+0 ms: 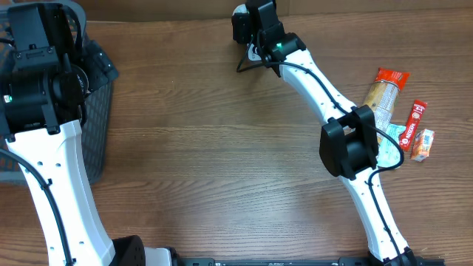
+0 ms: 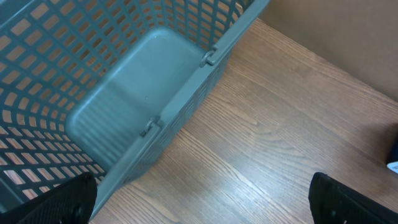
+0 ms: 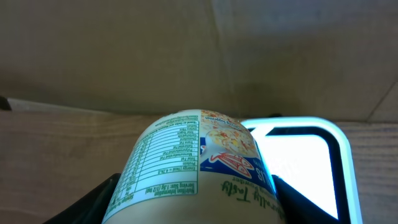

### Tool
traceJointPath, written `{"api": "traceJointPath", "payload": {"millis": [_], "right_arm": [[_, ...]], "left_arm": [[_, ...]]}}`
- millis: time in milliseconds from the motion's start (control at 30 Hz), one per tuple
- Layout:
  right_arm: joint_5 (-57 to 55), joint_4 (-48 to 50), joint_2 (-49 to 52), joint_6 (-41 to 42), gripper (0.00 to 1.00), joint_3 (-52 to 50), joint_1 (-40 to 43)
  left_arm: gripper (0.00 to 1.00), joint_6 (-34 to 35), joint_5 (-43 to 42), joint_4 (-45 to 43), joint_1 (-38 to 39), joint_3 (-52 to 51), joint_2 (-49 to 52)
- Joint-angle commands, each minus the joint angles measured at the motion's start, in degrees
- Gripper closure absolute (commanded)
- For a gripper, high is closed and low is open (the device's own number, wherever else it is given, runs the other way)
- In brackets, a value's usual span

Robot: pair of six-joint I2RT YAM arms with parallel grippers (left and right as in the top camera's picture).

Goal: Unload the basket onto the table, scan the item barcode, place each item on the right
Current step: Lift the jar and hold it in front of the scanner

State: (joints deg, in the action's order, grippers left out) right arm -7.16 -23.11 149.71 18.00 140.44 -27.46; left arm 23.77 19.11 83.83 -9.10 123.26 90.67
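The item is a pale cup (image 3: 193,168) with a green nutrition table and a blue and red label. My right gripper (image 3: 199,208) is shut on its sides, with a black finger (image 3: 99,202) showing at each side. The cup's top end is held right by the scanner's lit white window (image 3: 305,162). In the overhead view the right gripper (image 1: 255,29) is at the table's far edge and hides the cup; no barcode shows. My left gripper (image 2: 205,205) is open and holds nothing, hanging over the wood beside the basket's corner.
A grey mesh basket (image 1: 100,125) stands at the left, under the left arm, and it fills the left side of the left wrist view. Snack packets (image 1: 388,92), a red sachet (image 1: 416,114) and a small orange box (image 1: 423,144) lie at the right. A cardboard wall runs along the back.
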Motion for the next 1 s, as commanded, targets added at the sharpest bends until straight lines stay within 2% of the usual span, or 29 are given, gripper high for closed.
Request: {"api": "traceJointPath", "payload": {"millis": [0,533,967], "right_arm": [[-3.4,3.0,-0.6,0.2,0.96,0.6,-0.1],[-6.3,12.1,3.8,0.2,0.96,0.6,2.1],[-6.3,12.6,5.5,0.2,0.96,0.6,2.8]], "left_arm": [[0.0,-0.5,0.7,0.0,-0.2,0.6,0.4],[0.01,-0.5,0.7,0.0,-0.2,0.6,0.4],[0.0,-0.5,0.7,0.0,-0.2,0.6,0.4]]}}
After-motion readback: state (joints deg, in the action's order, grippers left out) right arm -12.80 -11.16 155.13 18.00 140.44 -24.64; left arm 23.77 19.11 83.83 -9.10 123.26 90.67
